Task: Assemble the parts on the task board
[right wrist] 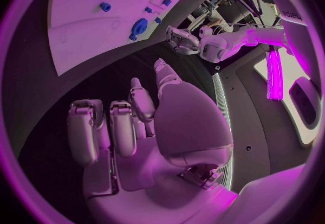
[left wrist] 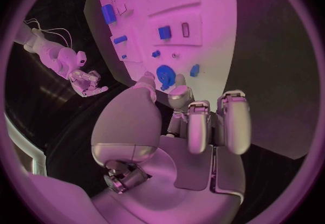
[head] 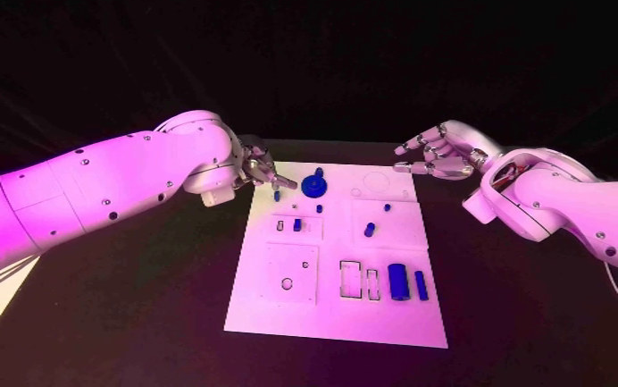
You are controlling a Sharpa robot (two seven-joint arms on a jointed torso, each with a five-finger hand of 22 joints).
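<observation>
The left hand hovers at the task board's far left corner, fingers curled, holding nothing. A small blue peg stands upright just beside them; it is probably light, stiff and slippery, best pinched on its sides. The right hand waits open beyond the far right corner.

Lab — black table, robot arms

White task board — blue parts — on black table
</observation>
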